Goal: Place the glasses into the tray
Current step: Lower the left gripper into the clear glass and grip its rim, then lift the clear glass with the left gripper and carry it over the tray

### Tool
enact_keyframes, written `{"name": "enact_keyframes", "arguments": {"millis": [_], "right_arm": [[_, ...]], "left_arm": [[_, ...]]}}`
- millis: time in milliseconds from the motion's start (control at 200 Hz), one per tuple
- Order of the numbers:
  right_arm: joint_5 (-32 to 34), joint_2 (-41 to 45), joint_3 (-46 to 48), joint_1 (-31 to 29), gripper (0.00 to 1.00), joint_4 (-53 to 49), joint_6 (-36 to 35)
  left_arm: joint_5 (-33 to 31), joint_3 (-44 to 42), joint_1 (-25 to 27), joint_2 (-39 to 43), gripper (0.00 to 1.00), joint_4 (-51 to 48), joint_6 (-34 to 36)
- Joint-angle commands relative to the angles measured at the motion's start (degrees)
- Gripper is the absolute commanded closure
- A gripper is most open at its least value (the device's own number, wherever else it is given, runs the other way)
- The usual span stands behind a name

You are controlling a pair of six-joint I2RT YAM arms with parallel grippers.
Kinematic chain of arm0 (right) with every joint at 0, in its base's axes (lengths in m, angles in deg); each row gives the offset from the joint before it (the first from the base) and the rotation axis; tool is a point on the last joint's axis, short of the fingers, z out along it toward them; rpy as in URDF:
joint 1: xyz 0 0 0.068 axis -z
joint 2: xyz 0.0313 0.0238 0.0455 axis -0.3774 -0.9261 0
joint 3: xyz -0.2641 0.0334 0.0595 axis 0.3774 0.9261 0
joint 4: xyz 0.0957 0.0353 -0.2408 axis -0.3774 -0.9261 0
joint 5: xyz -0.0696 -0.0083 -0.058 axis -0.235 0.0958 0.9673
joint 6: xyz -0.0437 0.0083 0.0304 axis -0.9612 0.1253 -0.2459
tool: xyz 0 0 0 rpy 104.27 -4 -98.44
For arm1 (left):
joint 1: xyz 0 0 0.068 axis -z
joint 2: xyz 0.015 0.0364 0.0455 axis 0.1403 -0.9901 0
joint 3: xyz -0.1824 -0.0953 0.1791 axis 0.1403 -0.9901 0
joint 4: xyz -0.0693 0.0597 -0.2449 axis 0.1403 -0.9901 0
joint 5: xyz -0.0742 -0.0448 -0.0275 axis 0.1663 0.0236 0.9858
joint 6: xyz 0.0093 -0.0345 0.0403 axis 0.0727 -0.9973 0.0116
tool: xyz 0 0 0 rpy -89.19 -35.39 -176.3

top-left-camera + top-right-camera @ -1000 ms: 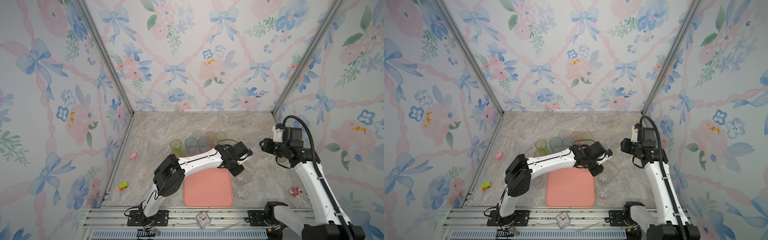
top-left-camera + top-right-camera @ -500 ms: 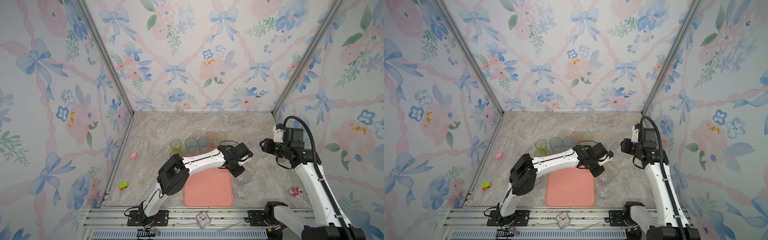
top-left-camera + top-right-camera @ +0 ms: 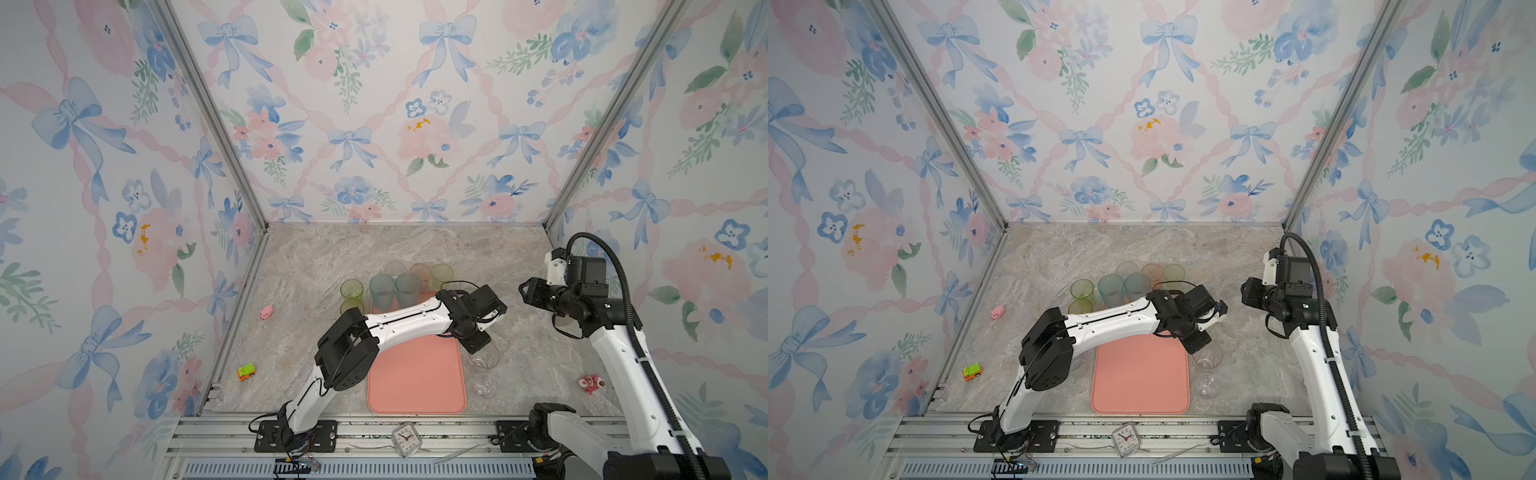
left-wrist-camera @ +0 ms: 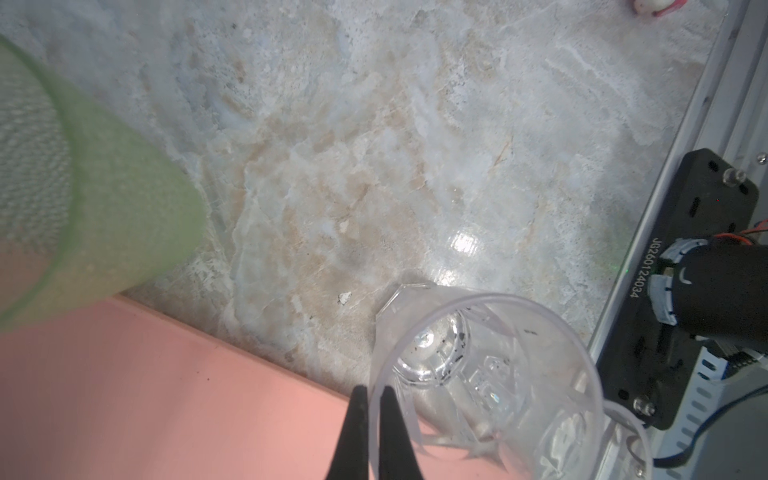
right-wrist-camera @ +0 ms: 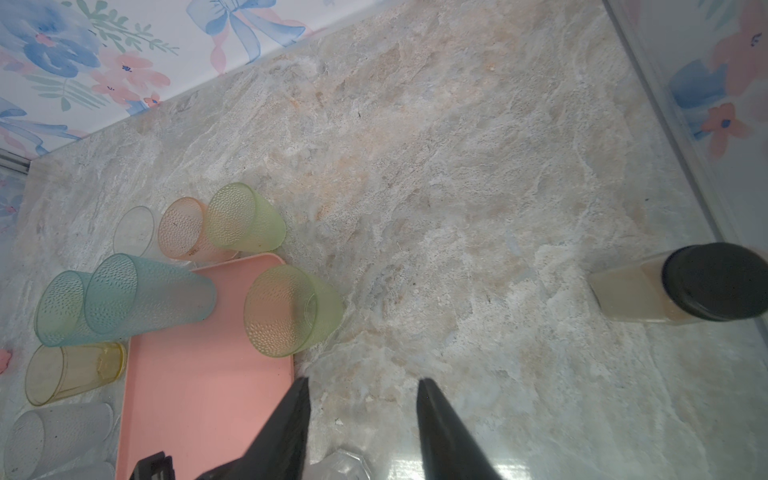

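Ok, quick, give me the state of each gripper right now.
Left gripper: jaws shut on the rim of the clear glass.
Right gripper: jaws open, holding nothing.

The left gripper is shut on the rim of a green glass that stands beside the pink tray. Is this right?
Not quite: it is a clear glass, not a green one. The left wrist view shows the left gripper shut on its rim, and it stands beside the pink tray.
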Motion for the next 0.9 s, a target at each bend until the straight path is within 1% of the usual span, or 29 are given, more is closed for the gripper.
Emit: {"name": "enact_keyframes", "arguments": {"millis": [0, 210, 435, 620, 780, 895], "right_arm": [[-0.9, 0.9, 0.9, 0.6, 0.54, 0.3, -0.6], [-1.1, 1.0, 0.8, 0.7, 0.54, 0.4, -0.7], [-1.1, 0.5, 0.5, 0.7, 0.54, 0.5, -0.8], [-1.4, 0.4, 0.6, 0.6, 0.54, 0.6, -0.8], [-1.6, 0.4, 0.5, 0.6, 0.54, 0.4, -0.8], [-1.9, 0.3, 0.4, 0.6, 0.54, 0.5, -0.8]], "left_arm": [[-2.1, 2.4, 0.3, -0.5, 0.99, -1.0, 0.0], [-5.0, 5.1, 0.3, 0.2, 1.0, -0.9, 0.1], [-6.4, 6.2, 0.1, 4.0, 1.0, -1.0, 1.8], [-7.9, 2.6, -1.3, 10.2, 1.0, -1.1, 2.1], [-9.6, -1.9, -3.9, 16.2, 1.0, -1.1, 1.5], [-11.0, -5.4, -6.5, 19.0, 1.0, -1.0, 1.1]]}}
